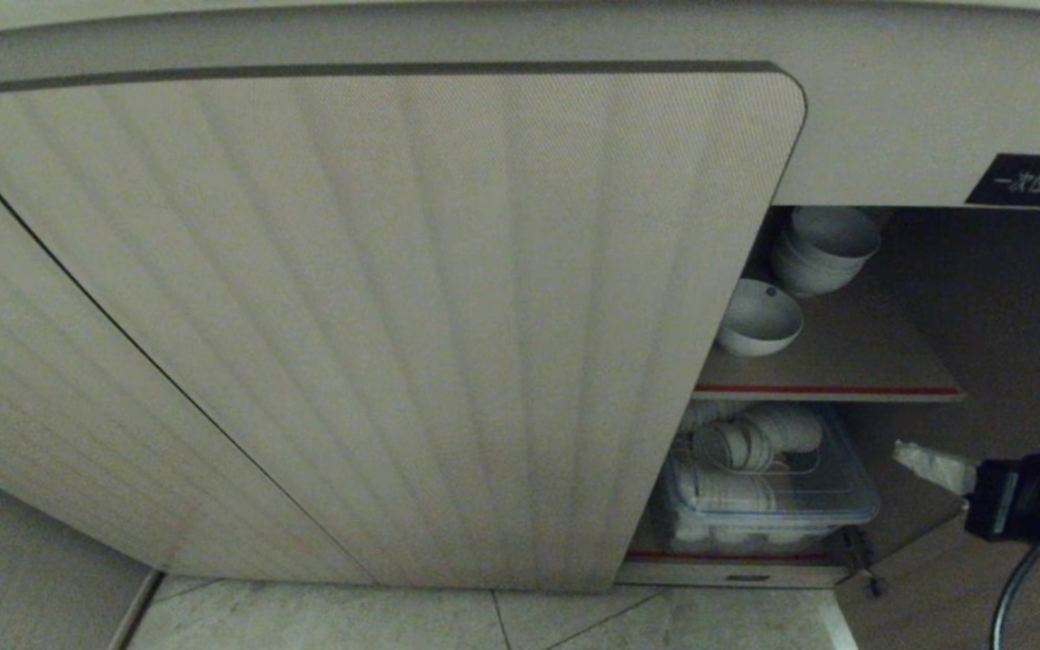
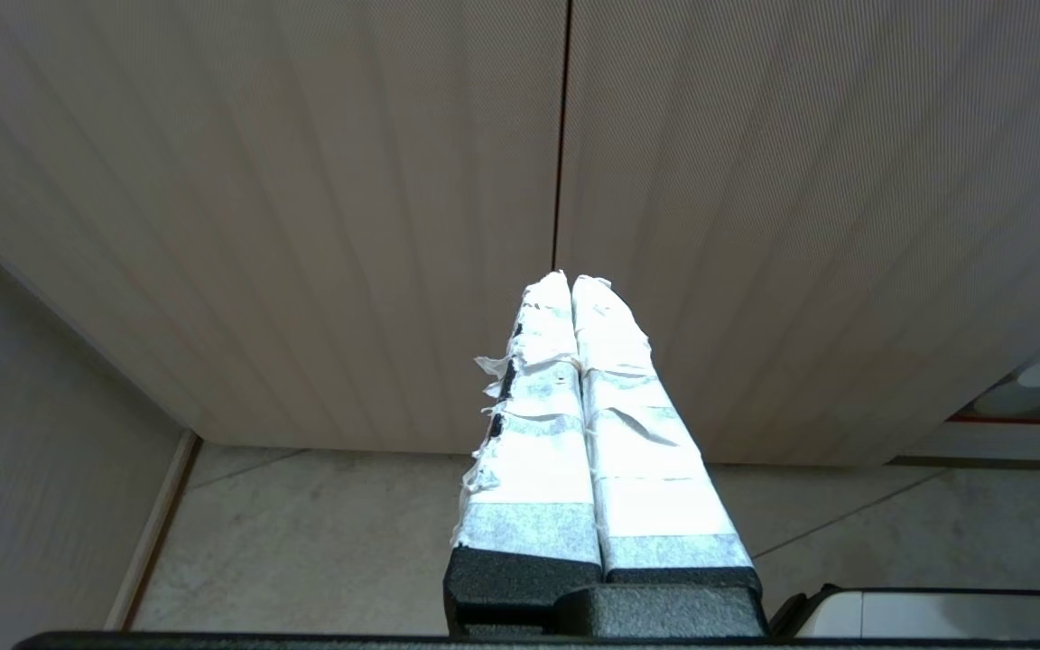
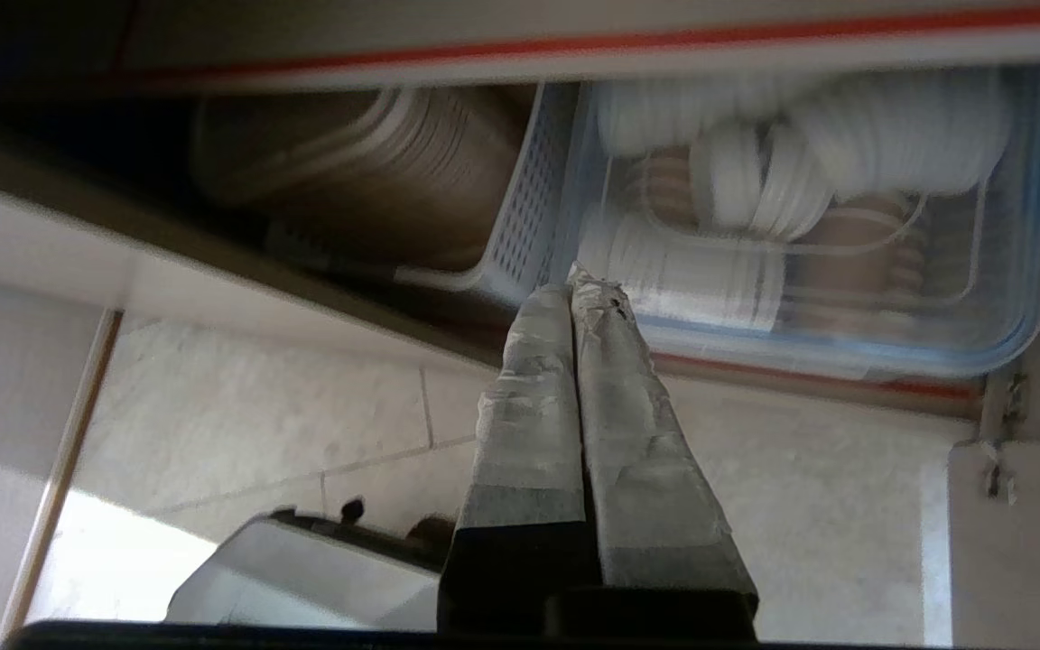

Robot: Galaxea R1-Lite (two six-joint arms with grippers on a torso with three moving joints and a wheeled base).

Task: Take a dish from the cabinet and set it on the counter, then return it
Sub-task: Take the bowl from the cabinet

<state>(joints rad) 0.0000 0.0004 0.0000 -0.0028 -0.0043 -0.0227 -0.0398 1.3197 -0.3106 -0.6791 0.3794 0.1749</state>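
Observation:
The cabinet (image 1: pixel 376 325) has two ribbed beige doors shut and its right compartment open. The dish (image 1: pixel 759 316), a small white bowl with a grey dot inside the rim, stands on the upper brown shelf (image 1: pixel 845 375). My right gripper (image 1: pixel 904 451) hangs shut and empty in front of the opening, lower than the dish and to its right. In the right wrist view this gripper (image 3: pixel 579 284) points at the lower shelf. My left gripper (image 2: pixel 571 278) is shut and empty, parked before the closed ribbed doors (image 2: pixel 755 226). The counter is out of view.
A stack of white bowls (image 1: pixel 822 248) stands behind the dish. On the lower shelf sit a clear lidded box of white dishes (image 1: pixel 768 492) and a white perforated basket (image 3: pixel 520 208). A black label (image 1: pixel 1035 181) is above the opening. A door hinge (image 1: pixel 858 551) juts out low.

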